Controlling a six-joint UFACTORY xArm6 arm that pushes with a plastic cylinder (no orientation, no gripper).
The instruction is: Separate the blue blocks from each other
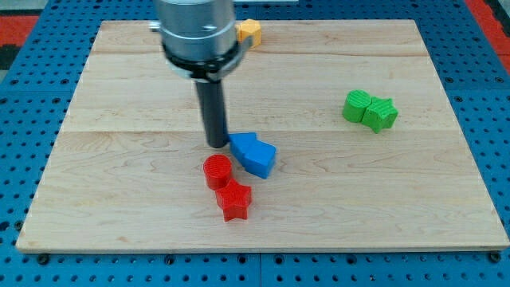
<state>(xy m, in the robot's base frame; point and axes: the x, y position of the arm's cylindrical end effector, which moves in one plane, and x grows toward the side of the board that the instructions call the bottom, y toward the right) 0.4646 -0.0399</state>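
- A pale wooden board is seen lying on a blue perforated table, filling most of the view.
- A dark rod is seen hanging from a grey cylindrical arm housing near the view's top, left of centre.
- The tip is placed on the board near its middle, touching or just beside the left edge of the blue blocks.
- No gripper is fitted, so nothing is held; the rod simply stands upright.
- The blue blocks are seen as one blue mass just right of the tip (whether it is two pieces pressed together cannot be told); the outline is angular and irregular.
- A red cylinder is found just below the tip, left of and below the blue blocks.
- A red star block is set touching the cylinder, toward the view's bottom.
- Two green blocks are seen touching one another, well apart at the view's right.
- A yellow block is partly hidden behind the arm at the board's top edge.
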